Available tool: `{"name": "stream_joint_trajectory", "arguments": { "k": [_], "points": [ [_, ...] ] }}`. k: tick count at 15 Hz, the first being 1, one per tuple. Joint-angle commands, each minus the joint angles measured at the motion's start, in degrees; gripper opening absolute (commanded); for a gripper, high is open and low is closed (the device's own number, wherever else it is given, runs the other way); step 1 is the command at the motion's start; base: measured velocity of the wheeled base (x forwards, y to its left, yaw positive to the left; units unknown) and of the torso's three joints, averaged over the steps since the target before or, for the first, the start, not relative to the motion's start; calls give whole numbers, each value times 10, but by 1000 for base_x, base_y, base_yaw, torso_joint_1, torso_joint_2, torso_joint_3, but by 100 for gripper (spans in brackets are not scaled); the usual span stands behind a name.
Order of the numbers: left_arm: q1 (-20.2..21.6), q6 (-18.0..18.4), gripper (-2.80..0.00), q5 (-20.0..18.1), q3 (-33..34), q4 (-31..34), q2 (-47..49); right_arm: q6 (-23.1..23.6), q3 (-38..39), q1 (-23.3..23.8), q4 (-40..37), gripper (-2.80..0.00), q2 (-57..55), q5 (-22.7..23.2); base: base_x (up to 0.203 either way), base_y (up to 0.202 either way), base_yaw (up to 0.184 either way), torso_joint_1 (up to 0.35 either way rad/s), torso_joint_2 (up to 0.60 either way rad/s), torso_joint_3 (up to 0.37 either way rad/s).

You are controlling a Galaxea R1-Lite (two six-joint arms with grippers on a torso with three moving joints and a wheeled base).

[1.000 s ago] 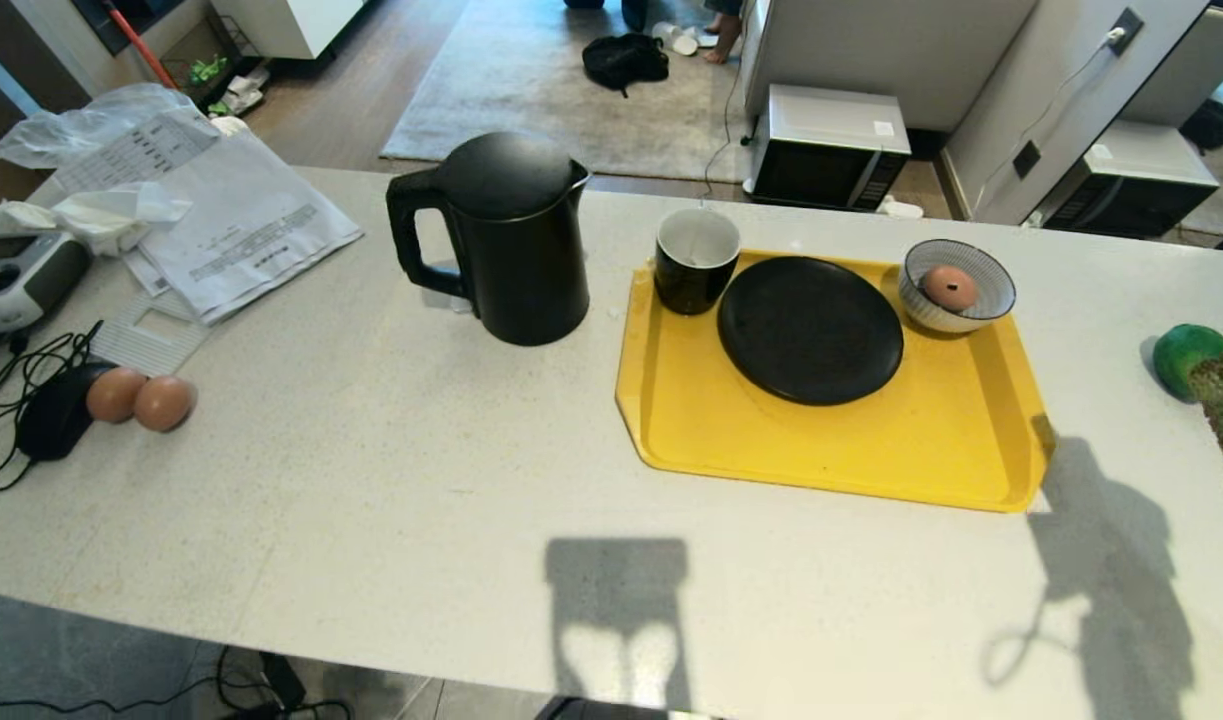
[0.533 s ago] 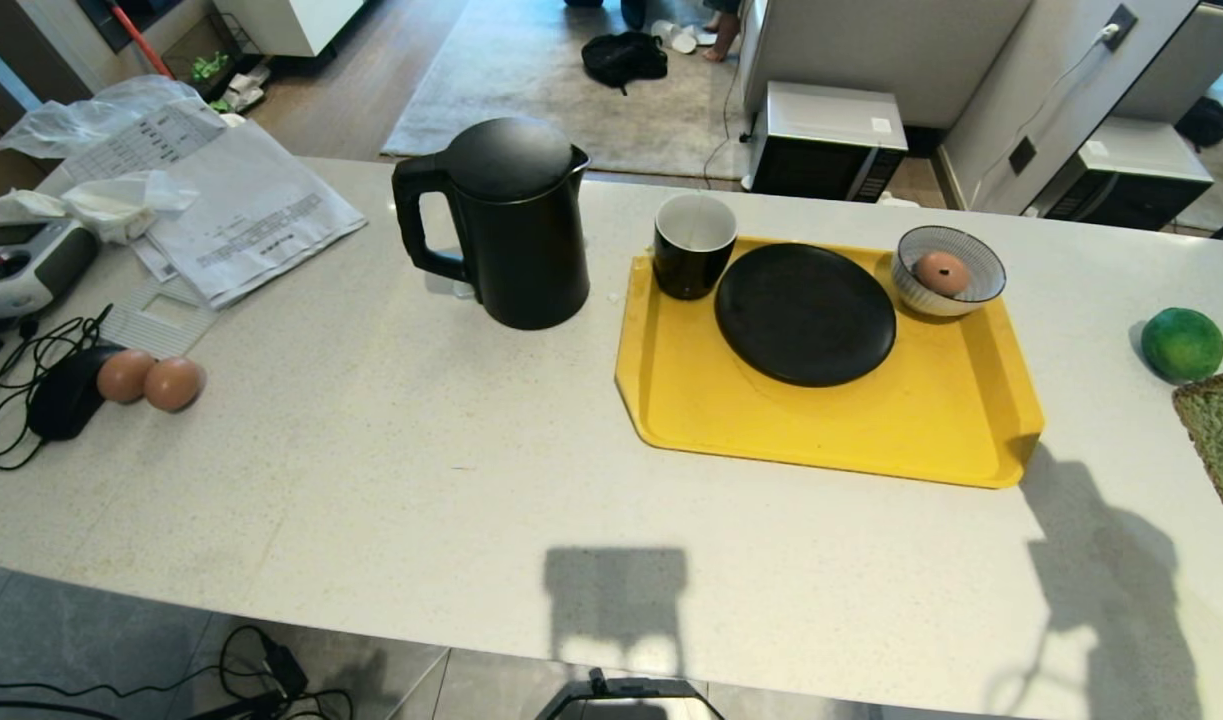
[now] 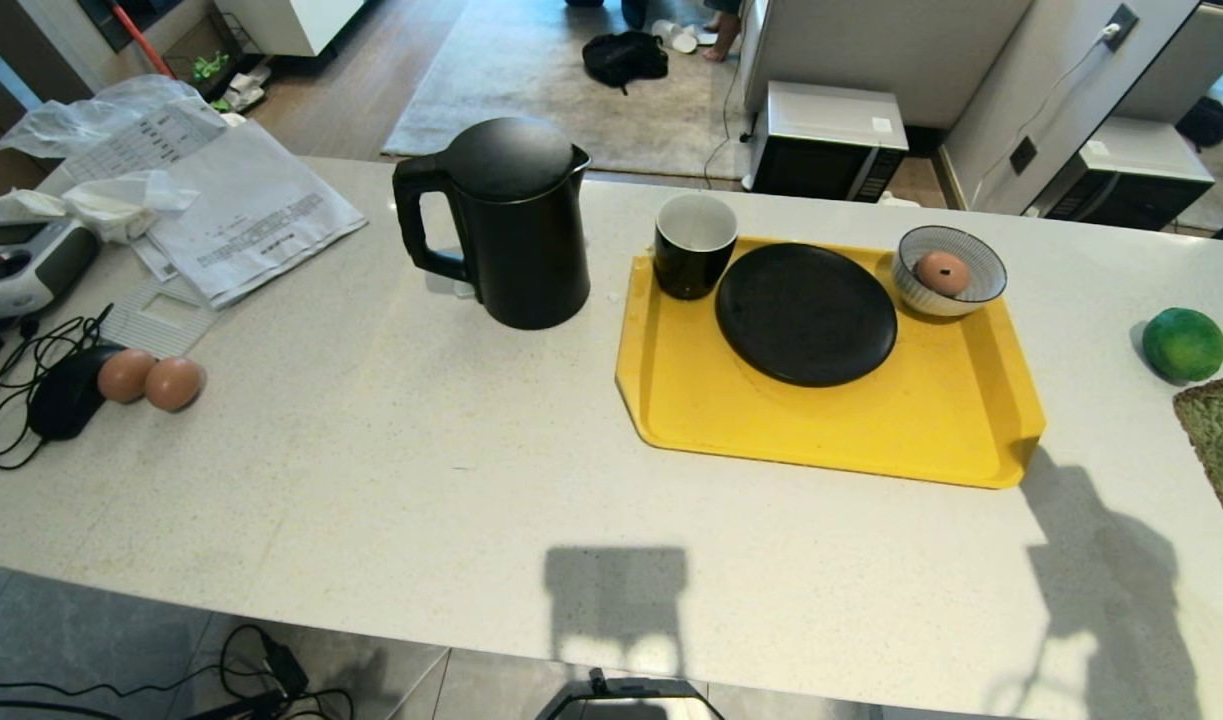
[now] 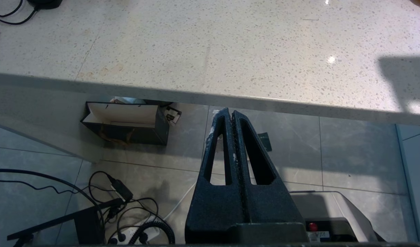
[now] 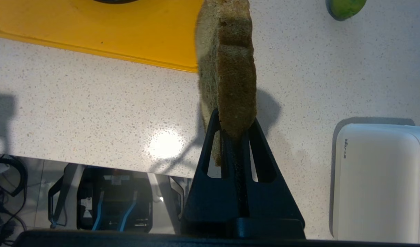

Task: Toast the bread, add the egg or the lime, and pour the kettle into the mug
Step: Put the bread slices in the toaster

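Here the right end effector [image 5: 234, 132] pinches the bread [image 5: 227, 68]; the left end effector [image 4: 231, 116] hangs pressed together; no writing legible.

Our head camera looks down over the desk [image 3: 451, 470]; both wrist cameras share its near edge, close behind each hand.

No legible text is found. Rows of print are seen on the white papers [image 3: 241, 215] on the bench [image 3: 421, 470], too small to be read. A small dark marking is seen on the white appliance [image 5: 378, 181], not readable.
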State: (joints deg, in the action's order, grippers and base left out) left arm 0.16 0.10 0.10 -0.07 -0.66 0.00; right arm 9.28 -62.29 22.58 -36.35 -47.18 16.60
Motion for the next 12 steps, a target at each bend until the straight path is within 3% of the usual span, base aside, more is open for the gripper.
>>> {"name": "stream_joint_trajectory", "arguments": {
  "k": [1, 10, 12],
  "points": [
    [0, 0, -280, 0, 0, 0, 0, 0, 0, 0, -2, -280, 4, 1, 0, 0, 0, 0, 0, 0],
    [0, 0, -280, 0, 0, 0, 0, 1, 10, 0, -2, -280, 10, 1, 0, 0, 0, 0, 0, 0],
    [0, 0, -280, 0, 0, 0, 0, 1, 13, 0, -2, -280, 10, 1, 3, 8, -107, 11, 2, 1]
  ]
}}
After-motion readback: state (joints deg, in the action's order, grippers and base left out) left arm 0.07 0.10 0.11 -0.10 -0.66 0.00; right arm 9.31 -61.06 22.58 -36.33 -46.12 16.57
